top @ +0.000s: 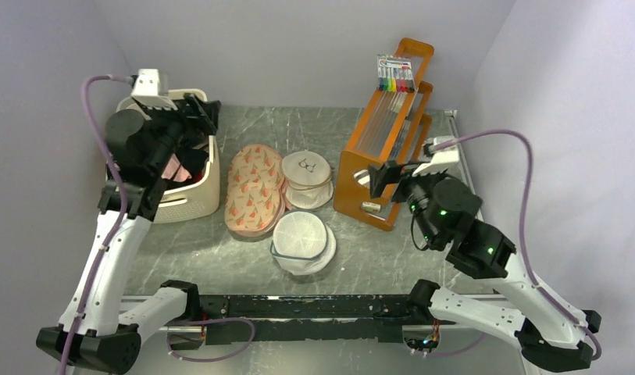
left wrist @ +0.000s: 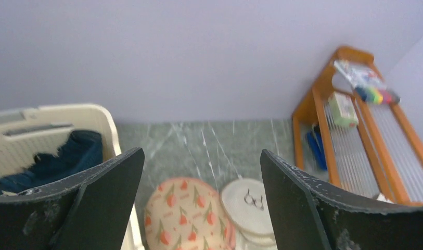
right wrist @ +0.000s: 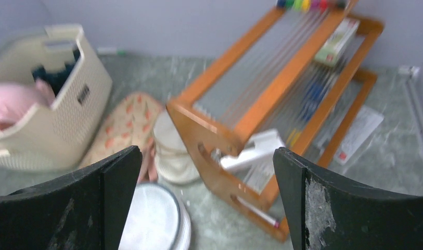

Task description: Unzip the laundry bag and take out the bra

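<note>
The laundry bag (top: 302, 242), a round white mesh dome with a grey-lavender zipper rim, lies at the near middle of the table; its rim looks zipped shut. It also shows at the lower left of the right wrist view (right wrist: 149, 219). No bra shows. My left gripper (top: 201, 113) is open and empty, raised over the cream basket at the far left, well away from the bag; its jaws stand wide apart in the left wrist view (left wrist: 201, 156). My right gripper (top: 384, 178) is open and empty, raised beside the orange rack, to the right of the bag (right wrist: 206, 151).
A cream basket (top: 181, 187) with pink and dark clothes stands at the far left. Peach patterned bags (top: 251, 191) and a beige bag with a glasses print (top: 306, 173) lie behind the laundry bag. An orange wooden rack (top: 388, 148) with a marker pack (top: 394, 74) stands at the right.
</note>
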`<state>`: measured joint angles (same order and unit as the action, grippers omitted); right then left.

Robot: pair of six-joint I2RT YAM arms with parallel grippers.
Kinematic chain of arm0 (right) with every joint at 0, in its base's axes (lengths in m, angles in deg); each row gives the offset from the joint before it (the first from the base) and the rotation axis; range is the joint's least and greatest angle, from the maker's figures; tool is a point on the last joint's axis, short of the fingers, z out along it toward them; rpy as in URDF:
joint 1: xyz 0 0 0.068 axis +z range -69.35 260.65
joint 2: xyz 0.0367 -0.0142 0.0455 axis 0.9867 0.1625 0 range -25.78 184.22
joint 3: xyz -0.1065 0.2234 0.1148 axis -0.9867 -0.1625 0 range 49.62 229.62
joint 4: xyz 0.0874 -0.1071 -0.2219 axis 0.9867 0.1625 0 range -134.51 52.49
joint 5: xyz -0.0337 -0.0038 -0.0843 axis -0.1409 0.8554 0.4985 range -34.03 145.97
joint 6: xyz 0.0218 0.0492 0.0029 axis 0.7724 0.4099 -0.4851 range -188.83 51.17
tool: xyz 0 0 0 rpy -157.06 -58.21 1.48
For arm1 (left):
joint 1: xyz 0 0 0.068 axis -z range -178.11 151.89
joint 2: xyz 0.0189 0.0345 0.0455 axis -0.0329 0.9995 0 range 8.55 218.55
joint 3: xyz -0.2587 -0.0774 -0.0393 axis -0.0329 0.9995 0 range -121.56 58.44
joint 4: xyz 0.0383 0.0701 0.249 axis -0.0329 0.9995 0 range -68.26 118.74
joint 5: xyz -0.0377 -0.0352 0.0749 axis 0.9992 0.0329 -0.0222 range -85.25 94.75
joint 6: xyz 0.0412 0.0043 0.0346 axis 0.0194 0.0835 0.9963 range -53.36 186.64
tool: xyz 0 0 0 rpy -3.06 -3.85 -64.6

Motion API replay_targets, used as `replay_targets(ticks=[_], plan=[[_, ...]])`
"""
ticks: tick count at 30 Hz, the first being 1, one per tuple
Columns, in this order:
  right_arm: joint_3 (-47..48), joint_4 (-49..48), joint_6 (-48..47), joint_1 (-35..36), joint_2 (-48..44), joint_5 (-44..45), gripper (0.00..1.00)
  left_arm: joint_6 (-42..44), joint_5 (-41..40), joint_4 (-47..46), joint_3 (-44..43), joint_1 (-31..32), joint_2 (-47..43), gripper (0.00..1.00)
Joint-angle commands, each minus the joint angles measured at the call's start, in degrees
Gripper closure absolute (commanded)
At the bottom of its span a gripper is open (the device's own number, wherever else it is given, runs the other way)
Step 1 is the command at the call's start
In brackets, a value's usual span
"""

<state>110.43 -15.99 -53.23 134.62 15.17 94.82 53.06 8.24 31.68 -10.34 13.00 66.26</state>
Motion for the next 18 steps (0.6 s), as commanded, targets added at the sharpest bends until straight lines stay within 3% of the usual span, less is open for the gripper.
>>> replay_targets(ticks=[1,8,18], plan=[[8.87,-5.91,-9.26,-0.07,1.48,5.52,0.0,-1.25,-3.13,-2.09,-3.97,-3.62,-2.14,0.06],[18.75,-7.03,-13.89,-0.04,3.69,6.14,0.0,-0.21,-3.21,-0.74,-13.26,-4.0,-3.63,0.06],[23.92,-7.79,-14.02,-0.08,7.97,5.09,0.0,1.03,-1.03,-1.91,-13.02,-3.91,-9.7,0.07]])
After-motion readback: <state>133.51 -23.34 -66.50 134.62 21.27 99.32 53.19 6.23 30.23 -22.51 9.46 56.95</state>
